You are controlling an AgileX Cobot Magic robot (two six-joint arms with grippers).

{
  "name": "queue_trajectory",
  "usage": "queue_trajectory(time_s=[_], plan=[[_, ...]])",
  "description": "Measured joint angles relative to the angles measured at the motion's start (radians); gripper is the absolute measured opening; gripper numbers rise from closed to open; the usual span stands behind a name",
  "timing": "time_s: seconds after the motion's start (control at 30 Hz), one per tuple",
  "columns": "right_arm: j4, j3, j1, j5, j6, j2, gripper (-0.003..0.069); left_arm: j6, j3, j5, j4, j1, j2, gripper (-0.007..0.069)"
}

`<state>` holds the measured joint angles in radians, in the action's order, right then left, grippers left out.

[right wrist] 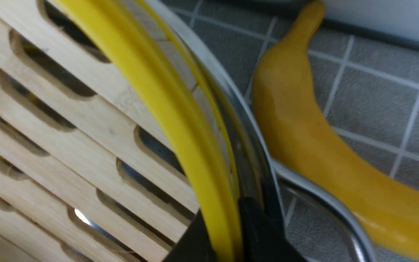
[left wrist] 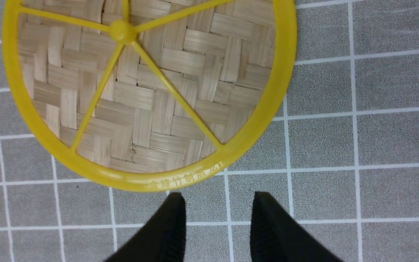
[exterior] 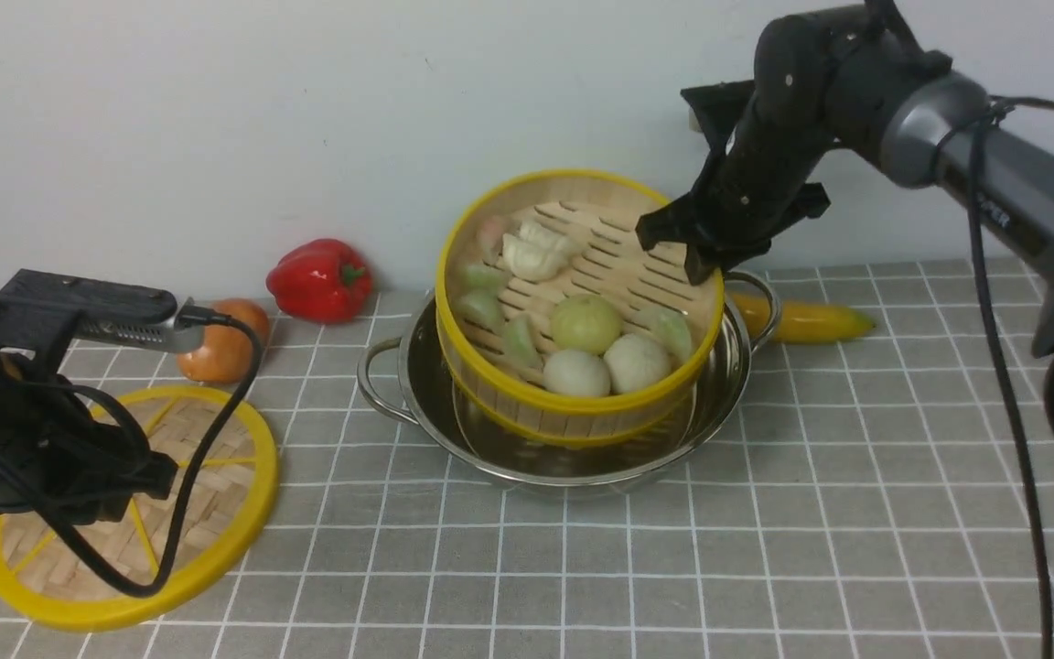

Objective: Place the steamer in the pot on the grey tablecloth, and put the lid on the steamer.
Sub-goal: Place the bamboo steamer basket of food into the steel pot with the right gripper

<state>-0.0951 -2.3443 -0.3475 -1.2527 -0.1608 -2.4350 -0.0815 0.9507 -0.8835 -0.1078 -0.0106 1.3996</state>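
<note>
- Landmark: wide, shallow, shiny stainless-steel pot (exterior: pixel 573 478) w/ two wire loop handles, standing on the grey tablecloth (exterior: pixel 811 549) w/ white-line grid.
- Round slatted-bamboo, yellow-rimmed steamer (exterior: pixel 623 261): inside the pot but tilted; near edge sits low in the pot, far edge is raised above the pot's rim.
- Contents: pale round buns (exterior: pixel 637 361) and folded dumplings (exterior: pixel 536 254) on the slat floor, the buns on the low side.
- Right gripper (exterior: pixel 701 261): at the pot's far-right side, above its right handle. Its black fingers (right wrist: pixel 195 243) pinch the steamer's top yellow rim, one inside, one outside.
- Flat round woven-bamboo lid (exterior: pixel 225 494) w/ thick yellow rim and yellow spokes: flat on the cloth, well apart from the pot, to its left and nearer the camera.
- Left gripper (left wrist: pixel 216 198): left of the pot, over bare cloth just beside the lid's rim; fingers spread, nothing between them.
- Glossy red bell pepper (exterior: pixel 319 279): left of the pot, farther back.
- Round orange fruit (exterior: pixel 220 352): left of the pot, between pepper and lid.
- Yellow banana (exterior: pixel 806 320): on the cloth, right of the pot, just beside its right handle; contact w/ the handle cannot be told.
</note>
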Motion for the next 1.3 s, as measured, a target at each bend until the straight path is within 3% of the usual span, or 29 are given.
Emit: queue_trajectory(time_s=[0.73, 0.9, 1.07, 1.13, 1.3], plan=[[0.000, 0.045, -0.011, 0.007, -0.011, -0.038, 0.0067, 0.000, 0.000, 0.077, 0.000, 0.000, 0.000, 0.0243], [-0.026, 0.045, -0.011, 0.013, -0.015, -0.036, 0.0168, 0.000, 0.000, 0.108, 0.000, 0.000, 0.000, 0.0243], [-0.049, 0.042, -0.011, 0.018, -0.014, -0.023, 0.0349, 0.001, 0.000, 0.167, -0.001, 0.000, 0.000, 0.0243], [-0.054, 0.042, -0.011, 0.018, -0.014, -0.012, 0.0387, 0.013, 0.000, 0.188, -0.001, -0.004, 0.000, 0.0243], [-0.052, 0.042, -0.011, 0.017, 0.008, 0.058, 0.0470, 0.110, 0.000, 0.224, -0.001, -0.097, 0.000, 0.0243]])
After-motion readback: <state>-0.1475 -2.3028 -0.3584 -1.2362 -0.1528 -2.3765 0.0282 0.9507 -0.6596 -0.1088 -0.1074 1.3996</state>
